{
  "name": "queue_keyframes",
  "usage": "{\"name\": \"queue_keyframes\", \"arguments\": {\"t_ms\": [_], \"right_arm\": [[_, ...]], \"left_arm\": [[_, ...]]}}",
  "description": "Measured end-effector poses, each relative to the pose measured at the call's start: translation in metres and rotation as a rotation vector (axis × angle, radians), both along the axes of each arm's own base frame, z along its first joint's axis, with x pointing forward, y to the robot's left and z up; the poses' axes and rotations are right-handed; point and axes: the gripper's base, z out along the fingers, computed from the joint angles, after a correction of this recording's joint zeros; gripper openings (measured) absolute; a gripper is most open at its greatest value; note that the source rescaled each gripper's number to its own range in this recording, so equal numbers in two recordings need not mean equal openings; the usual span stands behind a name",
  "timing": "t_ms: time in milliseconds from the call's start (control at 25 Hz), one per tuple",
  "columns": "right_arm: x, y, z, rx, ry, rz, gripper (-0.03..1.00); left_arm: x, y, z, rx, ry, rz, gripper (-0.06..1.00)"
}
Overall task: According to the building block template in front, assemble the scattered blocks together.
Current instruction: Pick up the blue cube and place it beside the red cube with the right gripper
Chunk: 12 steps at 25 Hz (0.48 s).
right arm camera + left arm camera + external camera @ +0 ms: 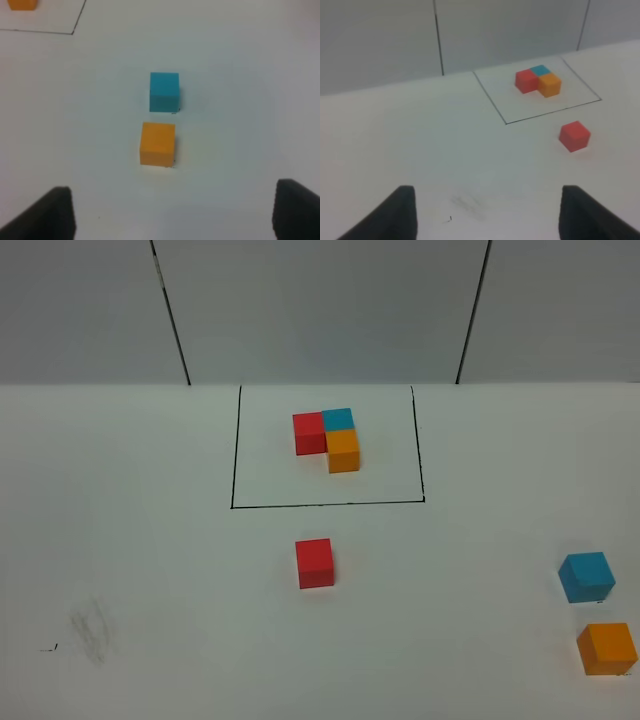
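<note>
The right claw is open and holds nothing. Just ahead of it on the white tabletop sits the loose orange block. The loose blue block is right behind that, with a small gap between them. The left claw is open and empty too. The loose red block lies well ahead of it, near the middle. Farthest back stands the building block template, inside a thin black outline.
</note>
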Motion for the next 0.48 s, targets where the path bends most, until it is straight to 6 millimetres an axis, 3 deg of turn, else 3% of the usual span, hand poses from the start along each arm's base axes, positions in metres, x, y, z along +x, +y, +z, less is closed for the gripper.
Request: {"name": "queue_keyframes", "arguments": {"t_ms": [480], "right_arm": [[0.0, 0.0, 0.0, 0.0, 0.0, 0.0, 0.64]], "left_arm": [[-0.014, -0.035, -0.012, 0.074, -0.131, 0.287, 0.54]]}}
